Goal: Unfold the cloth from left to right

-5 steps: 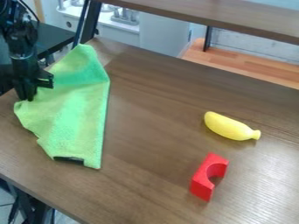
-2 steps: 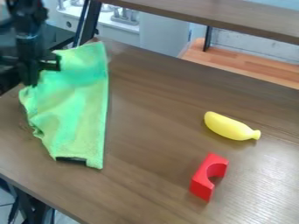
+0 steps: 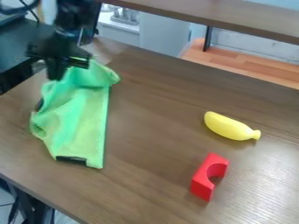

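Observation:
My gripper (image 3: 55,75) is at the upper left of the camera view, shut on the left upper part of the green cloth (image 3: 81,124) and holding it above the table. The cloth hangs down from there in folds. Its lower end lies on the left side of the table, with a dark patch at the bottom edge. Near the gripper, the cloth's upper right part bulges to the right in a fold.
A yellow toy banana (image 3: 229,126) lies on the right of the wooden table (image 3: 158,113). Below it stands a red block with a curved notch (image 3: 204,183). A raised shelf (image 3: 234,16) runs along the back.
My gripper has moved up and to the right with the cloth's left part. The cloth's left side has lifted and bunched, and its top has folded over to the right.

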You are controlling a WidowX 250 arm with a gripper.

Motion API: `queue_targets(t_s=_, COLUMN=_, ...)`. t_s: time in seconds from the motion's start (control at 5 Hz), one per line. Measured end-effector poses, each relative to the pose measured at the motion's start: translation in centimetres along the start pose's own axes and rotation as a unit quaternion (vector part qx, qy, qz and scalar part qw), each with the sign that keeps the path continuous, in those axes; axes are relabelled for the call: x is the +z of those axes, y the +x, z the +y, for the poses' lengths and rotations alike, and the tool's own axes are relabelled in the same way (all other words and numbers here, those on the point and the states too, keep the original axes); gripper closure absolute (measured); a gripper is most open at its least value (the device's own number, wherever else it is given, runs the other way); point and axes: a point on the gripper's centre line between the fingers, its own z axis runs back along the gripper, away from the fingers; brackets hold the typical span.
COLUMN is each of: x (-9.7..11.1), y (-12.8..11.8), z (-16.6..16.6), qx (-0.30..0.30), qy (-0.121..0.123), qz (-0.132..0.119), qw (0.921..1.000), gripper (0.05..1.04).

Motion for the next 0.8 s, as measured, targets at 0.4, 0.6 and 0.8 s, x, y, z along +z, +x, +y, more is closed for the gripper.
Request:
queue_targets(t_s=0.4, x=0.8, y=0.2, z=-1.8, qx=0.026, qy=0.067, qz=-0.002, qw=0.9974, gripper=1.033)
queue_targets(t_s=0.6, x=2.1, y=0.4, z=-1.8, qx=0.036, qy=0.058, qz=0.031, qw=0.9972, gripper=1.033)
queue_targets(t_s=0.8, x=2.6, y=0.2, z=-1.0, qx=0.039, qy=0.042, qz=0.074, qw=0.9956, gripper=1.033)
